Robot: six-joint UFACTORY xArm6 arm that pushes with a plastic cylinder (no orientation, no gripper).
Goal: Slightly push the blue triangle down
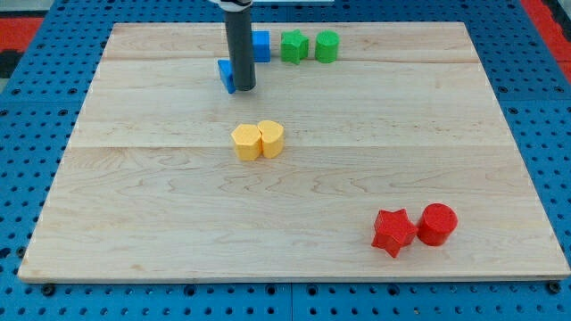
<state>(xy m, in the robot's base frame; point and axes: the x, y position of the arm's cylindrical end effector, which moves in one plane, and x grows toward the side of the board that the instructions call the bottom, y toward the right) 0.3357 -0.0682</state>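
Observation:
The blue triangle (227,75) lies near the view's top, left of centre, on the wooden board (134,214). My dark rod comes down from the view's top edge, and my tip (244,88) rests against the triangle's right side, hiding part of it. A second blue block (260,45) sits just behind the rod to the upper right, partly hidden.
A green star-like block (294,46) and a green cylinder (326,45) stand at the view's top. A yellow hexagon (246,142) and a yellow heart (271,138) touch at the centre. A red star (393,232) and a red cylinder (437,224) sit at the lower right.

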